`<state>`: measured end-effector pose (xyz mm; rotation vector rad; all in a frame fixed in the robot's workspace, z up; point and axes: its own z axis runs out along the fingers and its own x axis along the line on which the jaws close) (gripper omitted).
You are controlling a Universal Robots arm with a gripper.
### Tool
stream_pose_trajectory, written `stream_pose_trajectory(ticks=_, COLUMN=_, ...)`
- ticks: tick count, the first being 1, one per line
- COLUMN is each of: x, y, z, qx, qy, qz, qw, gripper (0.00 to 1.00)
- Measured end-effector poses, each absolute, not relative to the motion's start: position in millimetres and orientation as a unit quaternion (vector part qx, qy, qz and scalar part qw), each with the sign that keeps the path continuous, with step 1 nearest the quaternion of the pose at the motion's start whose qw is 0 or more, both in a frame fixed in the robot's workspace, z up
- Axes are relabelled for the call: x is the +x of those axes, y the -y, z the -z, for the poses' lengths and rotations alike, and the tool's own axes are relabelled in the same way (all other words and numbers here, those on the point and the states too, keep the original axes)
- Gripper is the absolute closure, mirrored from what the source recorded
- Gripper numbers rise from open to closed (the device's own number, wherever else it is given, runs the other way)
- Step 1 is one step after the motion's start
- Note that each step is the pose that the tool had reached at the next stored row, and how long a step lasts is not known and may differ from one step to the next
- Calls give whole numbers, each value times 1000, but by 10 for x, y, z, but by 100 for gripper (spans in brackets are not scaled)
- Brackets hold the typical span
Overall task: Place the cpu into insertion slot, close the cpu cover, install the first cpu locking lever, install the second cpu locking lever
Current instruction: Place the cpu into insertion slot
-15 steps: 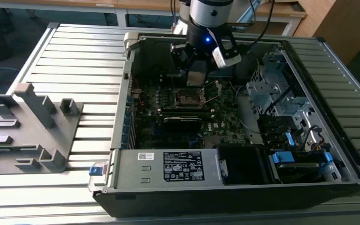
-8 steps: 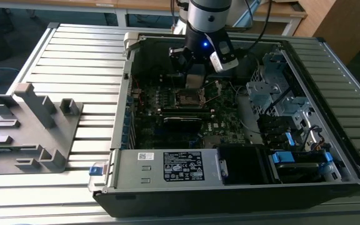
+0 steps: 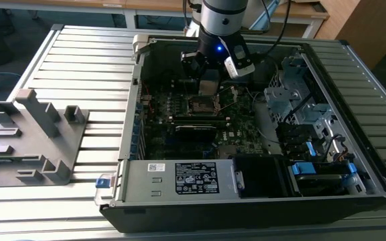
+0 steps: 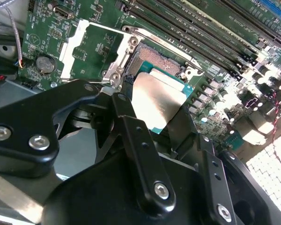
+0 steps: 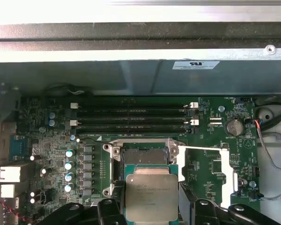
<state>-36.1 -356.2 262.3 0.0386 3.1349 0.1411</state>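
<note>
Placing step: the claw (image 3: 208, 83) pinches the cpu (image 5: 151, 194); the insertion slot (image 3: 202, 104) lies just toward six o'clock in the exterior view, cpu cover (image 5: 228, 172) open. Seating probably demands squared edges.

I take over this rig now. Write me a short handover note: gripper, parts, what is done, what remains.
Gripper: shut on the cpu, gripping two opposite edges.
The cpu is over the insertion slot, offset from it and not seated.
The cpu cover lies swung open beside the slot.
Done: cpu gripped and at the slot.
Left: seating the cpu, closing the cover, both locking levers.
</note>
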Motion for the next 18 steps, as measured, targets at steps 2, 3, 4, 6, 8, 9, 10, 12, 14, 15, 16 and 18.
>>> stream_pose_trajectory(ticks=2, x=-362, y=3562, z=-2617, qx=12, qy=-999, qz=-45, qw=2, gripper=46)
stream_pose_trajectory(ticks=3, x=-363, y=3562, z=-2610, qx=12, qy=-999, qz=-45, qw=2, gripper=46)
stream_pose_trajectory(ticks=4, x=-366, y=3562, z=-2602, qx=12, qy=-999, qz=-45, qw=2, gripper=46)
stream_pose_trajectory(ticks=6, x=-368, y=3562, z=-2580, qx=12, qy=-999, qz=-45, qw=2, gripper=46)
stream_pose_trajectory(ticks=8, x=-372, y=3562, z=-2555, qx=12, qy=-999, qz=-45, qw=3, gripper=46)
stream_pose_trajectory(ticks=9, x=-375, y=3562, z=-2541, qx=12, qy=-999, qz=-45, qw=3, gripper=46)
stream_pose_trajectory(ticks=10, x=-377, y=3562, z=-2531, qx=12, qy=-999, qz=-45, qw=3, gripper=46)
stream_pose_trajectory(ticks=12, x=-383, y=3563, z=-2512, qx=12, qy=-999, qz=-45, qw=3, gripper=46)
stream_pose_trajectory(ticks=14, x=-388, y=3563, z=-2493, qx=12, qy=-999, qz=-44, qw=3, gripper=46)
stream_pose_trajectory(ticks=15, x=-388, y=3562, z=-2486, qx=12, qy=-999, qz=-43, qw=3, gripper=46)
stream_pose_trajectory(ticks=16, x=-389, y=3562, z=-2480, qx=12, qy=-999, qz=-43, qw=3, gripper=46)
stream_pose_trajectory(ticks=18, x=-393, y=3563, z=-2462, qx=12, qy=-999, qz=-43, qw=3, gripper=46)
